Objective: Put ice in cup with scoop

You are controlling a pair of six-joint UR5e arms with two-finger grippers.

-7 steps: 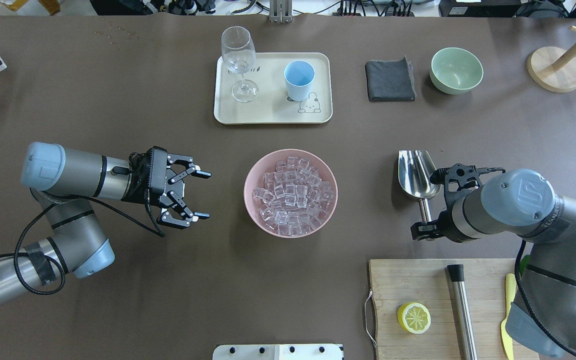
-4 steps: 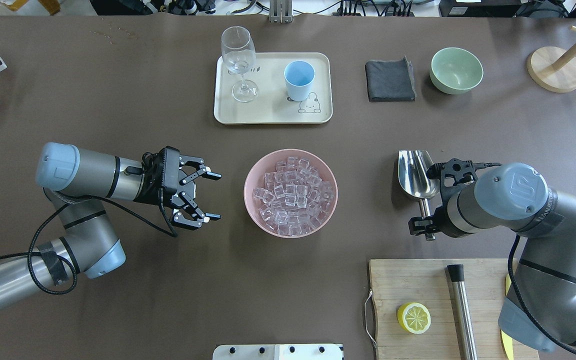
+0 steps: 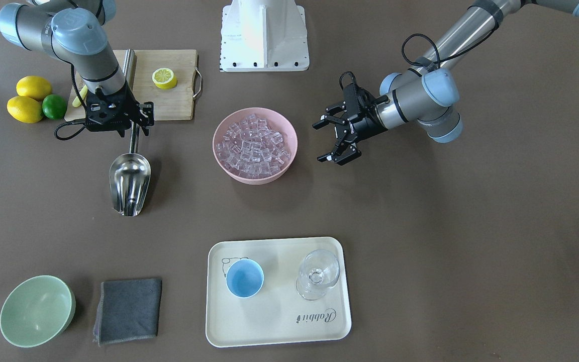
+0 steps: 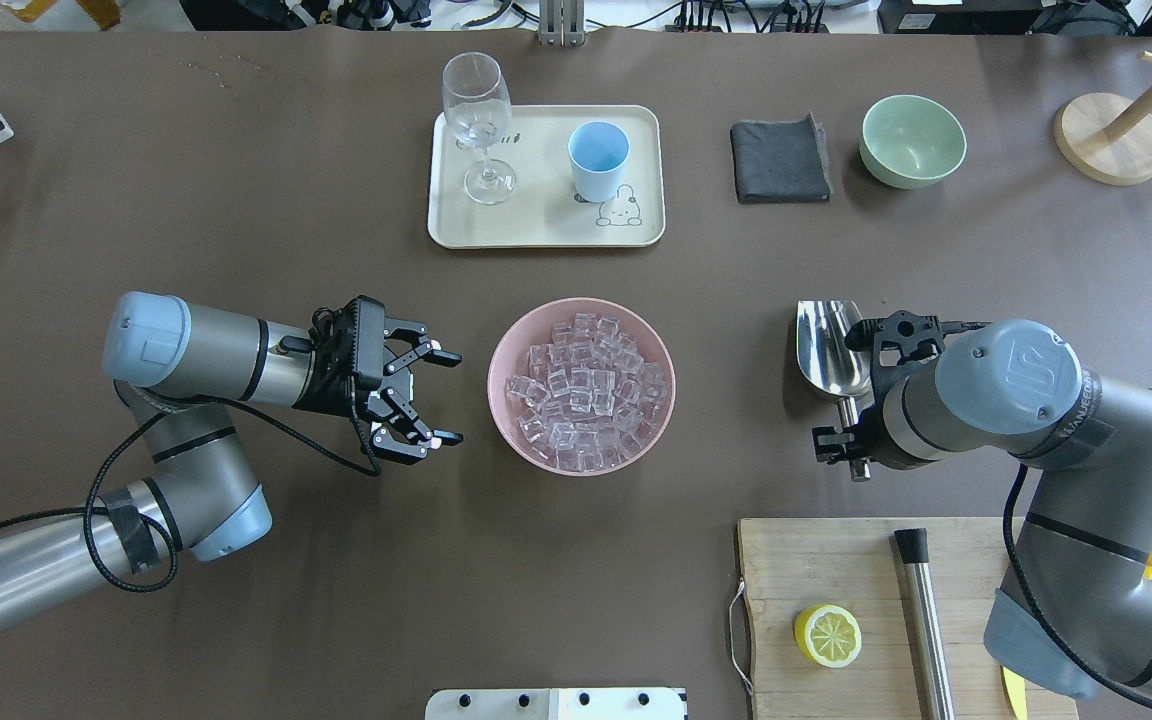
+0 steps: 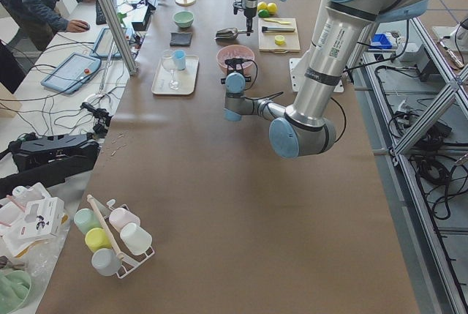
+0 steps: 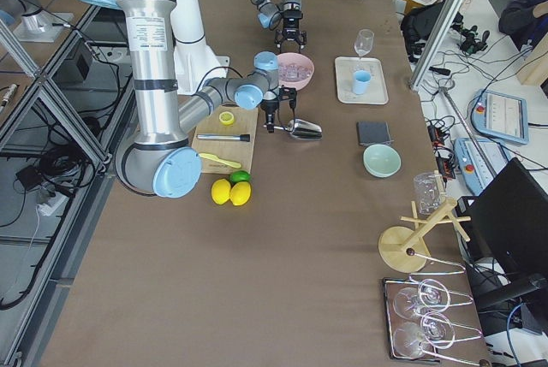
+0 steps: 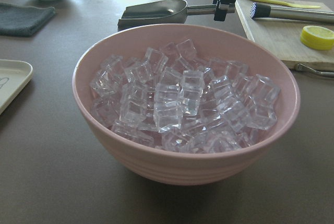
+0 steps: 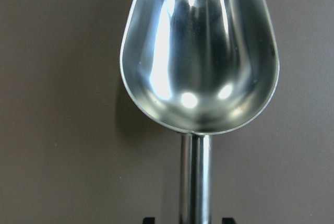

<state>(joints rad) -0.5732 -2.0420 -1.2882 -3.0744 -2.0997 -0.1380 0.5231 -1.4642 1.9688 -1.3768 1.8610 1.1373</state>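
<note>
Though the scoop (image 4: 829,345) lies flat on the brown table (image 4: 236,200) with its pan facing up, its tubular handle (image 8: 195,182) already runs between the fingers of the right gripper (image 4: 851,445), which comes down on it from above. The wrist view shows one black fingertip on each side of the handle with a gap to the steel, so the jaws stand spread and straddle the handle without pinching it. The pan is bare and shiny, its mouth turned away from the robot.

The ice (image 4: 584,390) is heaped in a pink bowl (image 4: 496,410) at the middle of the table, well apart from the scoop, on the scoop's left in the overhead view. Just beside the bowl's other flank, the left gripper (image 4: 454,397) hangs low and tilted, its fingers wide apart and aimed at the bowl wall, close to it but not touching, and holding nothing.

The cup (image 4: 598,160) stands upright on a cream tray (image 4: 546,225) beyond the bowl, on the far side of the table from the robot, with a clear stemmed glass (image 4: 477,110) next to it on the same tray. The front view shows the cup's blue inside (image 3: 245,278) without any cubes.

Near the right arm, a wooden cutting board (image 4: 816,570) carries a lemon half (image 4: 828,635) and a steel cylinder (image 4: 924,620) with a black tip
</note>
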